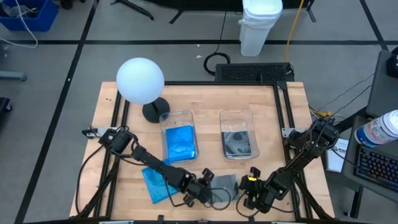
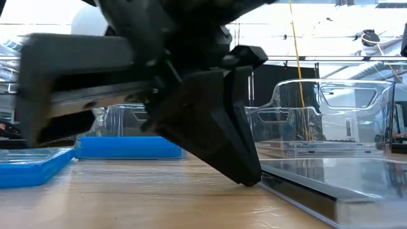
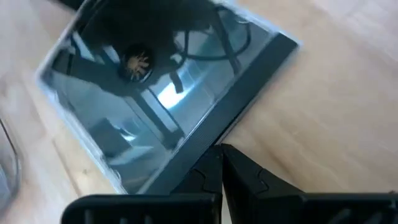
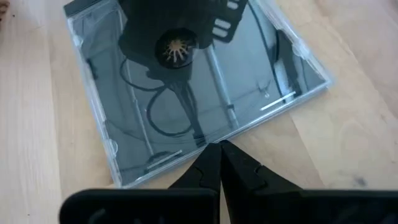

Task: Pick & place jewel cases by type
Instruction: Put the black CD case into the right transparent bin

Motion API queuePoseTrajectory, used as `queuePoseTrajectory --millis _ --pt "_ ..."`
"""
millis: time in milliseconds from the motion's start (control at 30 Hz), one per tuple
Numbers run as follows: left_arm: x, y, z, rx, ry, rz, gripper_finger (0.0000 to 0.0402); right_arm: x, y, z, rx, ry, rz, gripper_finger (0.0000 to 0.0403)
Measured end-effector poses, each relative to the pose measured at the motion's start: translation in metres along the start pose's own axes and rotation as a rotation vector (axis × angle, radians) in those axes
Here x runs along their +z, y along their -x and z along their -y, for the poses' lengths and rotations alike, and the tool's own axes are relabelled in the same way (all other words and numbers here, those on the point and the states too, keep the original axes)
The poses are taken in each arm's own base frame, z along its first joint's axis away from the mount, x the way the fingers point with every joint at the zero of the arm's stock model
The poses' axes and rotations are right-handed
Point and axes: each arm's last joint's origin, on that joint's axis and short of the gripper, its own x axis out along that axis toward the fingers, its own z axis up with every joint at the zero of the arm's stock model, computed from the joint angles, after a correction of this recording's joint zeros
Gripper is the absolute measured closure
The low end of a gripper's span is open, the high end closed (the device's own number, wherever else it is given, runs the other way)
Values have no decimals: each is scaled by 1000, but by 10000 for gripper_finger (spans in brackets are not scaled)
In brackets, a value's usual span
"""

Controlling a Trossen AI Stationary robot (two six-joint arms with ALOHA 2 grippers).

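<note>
I see grey floor tiles (image 1: 50, 68) with dark seams around the wooden counter (image 1: 205, 99), a white bin (image 1: 260, 28) beyond it, a keyboard (image 1: 376, 165) at right.

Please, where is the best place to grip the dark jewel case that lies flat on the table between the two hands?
Probably by an edge, from the side: the dark jewel case lies flat on the table, so only its thin rim offers hold. The shut left hand and shut right hand each point at an edge.
</note>
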Motion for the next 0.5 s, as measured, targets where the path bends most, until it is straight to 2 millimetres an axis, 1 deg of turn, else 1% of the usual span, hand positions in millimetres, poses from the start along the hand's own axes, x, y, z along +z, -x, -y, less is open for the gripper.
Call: queuePoseTrajectory --millis 167,333,500 --pt "4 5 12 99 -123 -28 392 0 0 0 2 0 -7 403" --pt "4 7 17 188 -248 -84 388 0 0 -1 5 -2 -7 403" --pt "3 7 14 234 -311 -122 356 0 0 -1 7 -2 -5 403"
